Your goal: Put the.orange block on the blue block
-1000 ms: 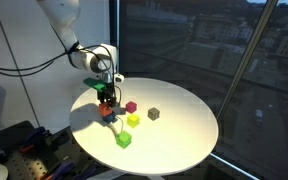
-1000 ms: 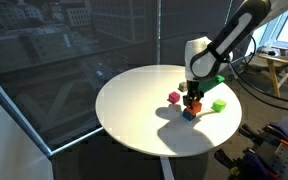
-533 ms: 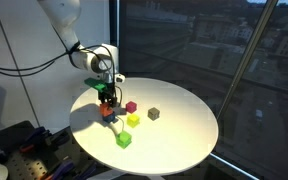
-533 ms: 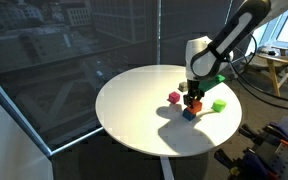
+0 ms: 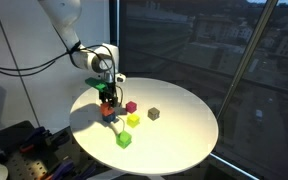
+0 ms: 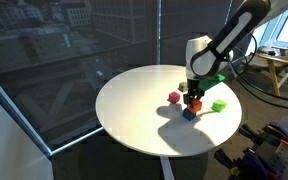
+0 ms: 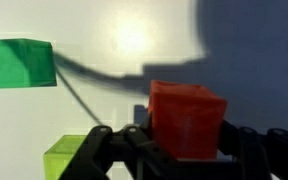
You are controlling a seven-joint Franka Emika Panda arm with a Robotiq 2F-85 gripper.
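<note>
Jaws of the black robot hand (image 6: 192, 102) close on the small bright orange cube (image 7: 187, 120), its faces level, directly over the small dark blue cube (image 6: 188, 114) on the round white surface (image 6: 134, 110).

Matt, smooth orange block (image 7: 187, 120); table (image 5: 181, 136) w/ slight sheen.

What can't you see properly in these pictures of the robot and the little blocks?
- The blue block: in the wrist view the orange block covers it.
- Whether orange is resting on blue: too small to tell in both exterior views.
- The gripper: the wrist view's bottom edge cuts off its fingers.
- The dark grey block: outside the wrist view.
</note>
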